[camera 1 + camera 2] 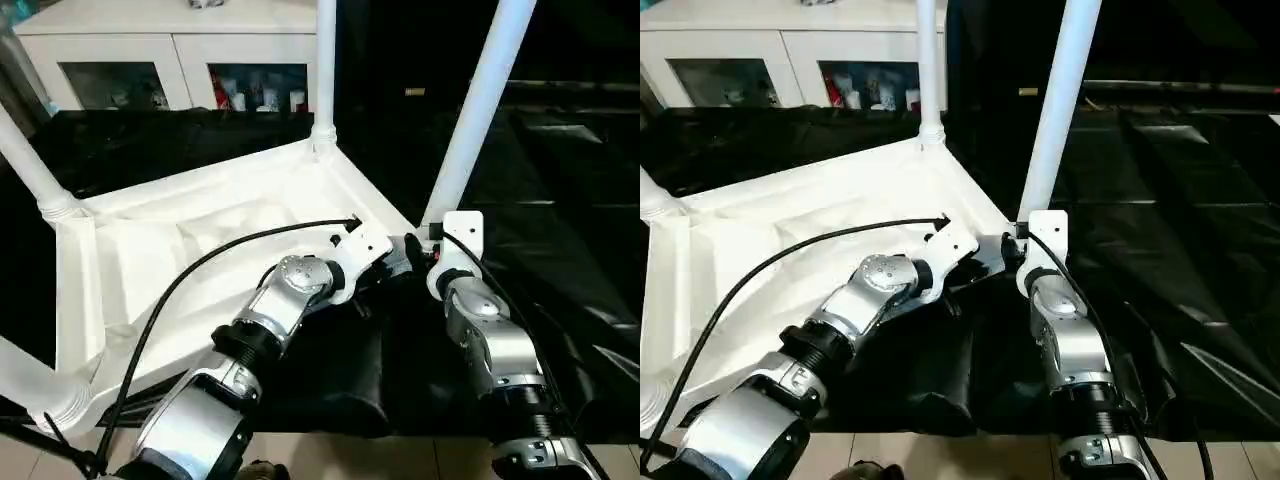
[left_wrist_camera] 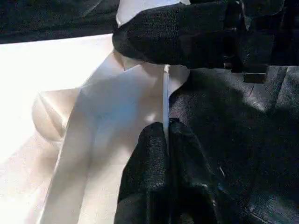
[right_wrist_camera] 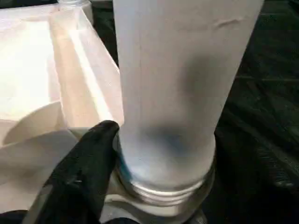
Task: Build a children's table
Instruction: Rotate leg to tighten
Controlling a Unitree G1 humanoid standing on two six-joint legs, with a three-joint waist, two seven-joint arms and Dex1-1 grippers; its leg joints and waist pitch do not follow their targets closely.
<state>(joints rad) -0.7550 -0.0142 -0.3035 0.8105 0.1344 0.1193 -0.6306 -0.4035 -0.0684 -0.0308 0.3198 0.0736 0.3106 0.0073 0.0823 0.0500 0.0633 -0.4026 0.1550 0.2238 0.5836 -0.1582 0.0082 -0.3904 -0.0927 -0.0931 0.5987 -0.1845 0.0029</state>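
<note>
We see the children's table (image 1: 200,240) lying upside down on a black sheet (image 1: 1180,220), ribbed underside up, its legs standing in the corner sockets. Our left jaws (image 2: 166,140) are closed on the thin rim of the tabletop at the corner nearest us. Just beyond them, our right jaws (image 3: 154,154) are set about the base of the near-right leg (image 1: 480,110), where its threaded collar meets the socket; one black finger (image 3: 88,163) lies against the leg, and the jaws stand apart at about the tube's width. Whether they actually clamp it we cannot tell. Far beyond both jaws stands a white cabinet (image 1: 130,60).
</note>
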